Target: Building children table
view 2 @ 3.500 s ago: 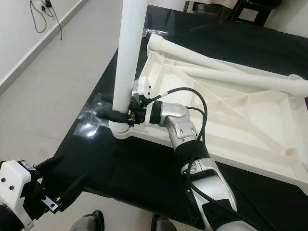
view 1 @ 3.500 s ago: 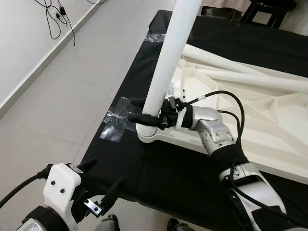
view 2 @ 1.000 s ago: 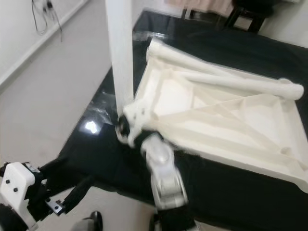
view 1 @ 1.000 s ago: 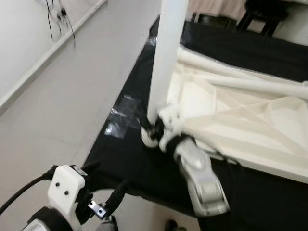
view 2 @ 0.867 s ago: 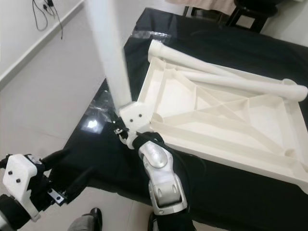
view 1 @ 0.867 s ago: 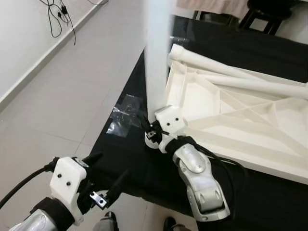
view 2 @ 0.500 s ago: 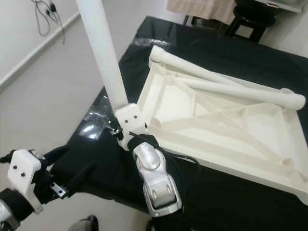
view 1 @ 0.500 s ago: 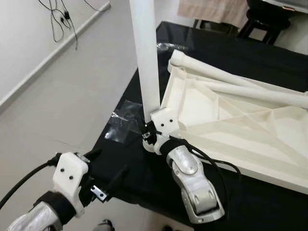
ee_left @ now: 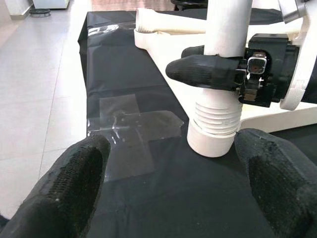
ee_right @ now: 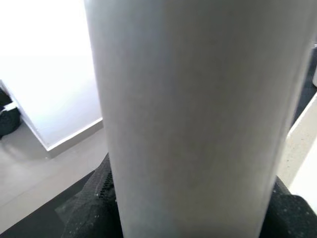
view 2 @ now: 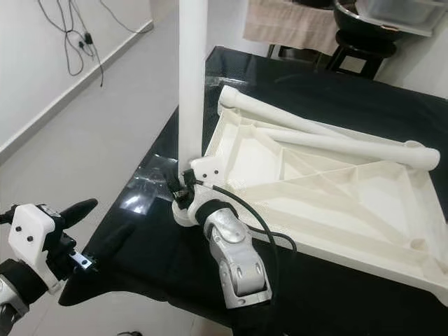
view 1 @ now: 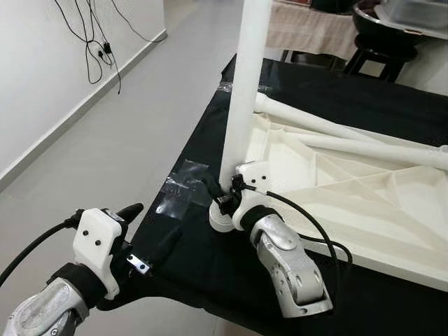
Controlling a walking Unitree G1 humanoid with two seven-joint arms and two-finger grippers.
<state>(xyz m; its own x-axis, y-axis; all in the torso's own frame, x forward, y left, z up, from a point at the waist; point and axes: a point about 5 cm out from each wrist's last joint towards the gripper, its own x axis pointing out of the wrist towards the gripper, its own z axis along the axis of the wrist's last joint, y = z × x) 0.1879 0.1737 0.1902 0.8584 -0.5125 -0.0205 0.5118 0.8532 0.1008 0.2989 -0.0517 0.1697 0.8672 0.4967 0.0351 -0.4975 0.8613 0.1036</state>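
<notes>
your right hand (view 1: 218,198) is squeezed around the tall white plastic table leg (view 1: 243,98), standing in the corner of the upside-down white plastic tabletop (view 2: 329,203) at the black desk's (view 1: 210,266) left edge. let go early and it may tip. your left hand (view 1: 140,238) waits open.

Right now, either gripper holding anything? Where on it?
The right gripper clamps the upright white plastic table leg near its base, just above the threaded end. The left gripper is open, holding nothing.

The upright table leg (view 1: 241,91) runs out the frame top, hiding one right pincer (view 1: 218,194) finger.
</notes>
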